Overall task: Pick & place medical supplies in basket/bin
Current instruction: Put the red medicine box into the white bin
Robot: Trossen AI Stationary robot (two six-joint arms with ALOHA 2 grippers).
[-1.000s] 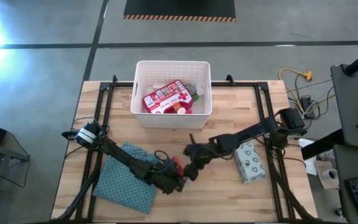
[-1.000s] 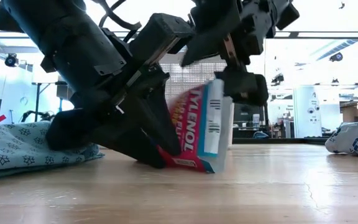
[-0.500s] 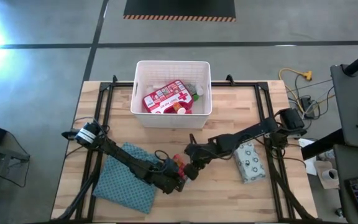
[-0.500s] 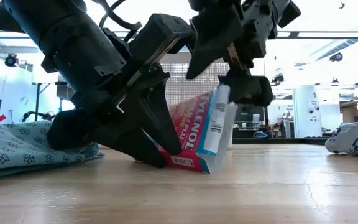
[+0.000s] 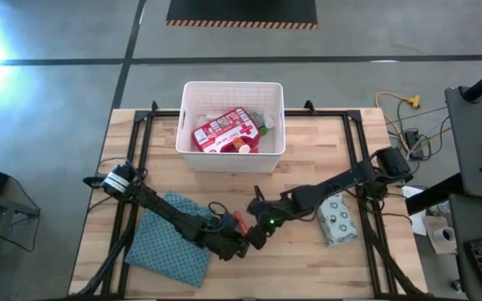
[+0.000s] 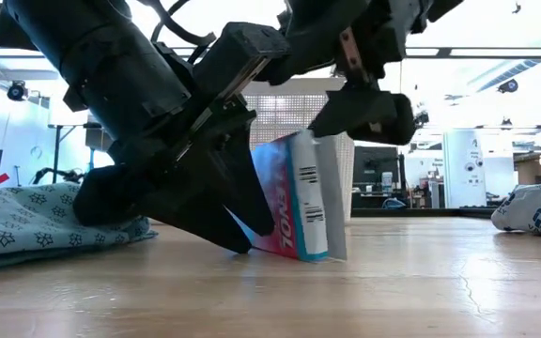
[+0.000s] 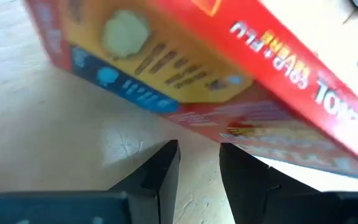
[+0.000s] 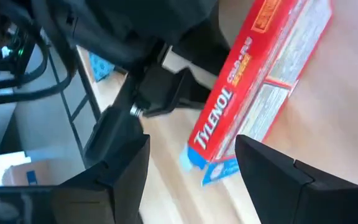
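The small red-blue-white box [image 6: 299, 211] stands tilted on its lower edge on the table, near the front middle [image 5: 239, 221]. My left gripper [image 6: 238, 235] lies low beside it, fingers nearly together, tips under its leaning face [image 7: 199, 168]. My right gripper [image 6: 364, 108] hovers open over the box's top, its fingers spread on either side [image 8: 191, 174]. The white slotted bin [image 5: 189, 125] at the far middle holds the red-and-white first aid case [image 5: 224, 130] and small bottles. The pale dotted soft pack [image 5: 335, 217] lies flat to the right. My left gripper props the box with its slightly open fingers [image 7: 160, 171], coming low and slanting from the table's left. The box's leaning red face [image 7: 229, 81] rests over them, its lower edge [image 6: 308, 255] on the table. My right gripper: I cannot tell whether a finger [image 6: 369, 117] touches the box's top edge [image 6: 332, 139].
The blue-green patterned cloth [image 5: 170, 238] lies under my left arm at the near left [image 6: 26, 221]. Black rails run along both table sides. Bare wood lies between the box and the soft pack [image 6: 533, 208].
The box has turned and tipped steeper on its lower edge: its red lettered face has swung away and the barcode side now faces the near edge. My right gripper has shifted slightly toward the near edge and risen a little above the box top.
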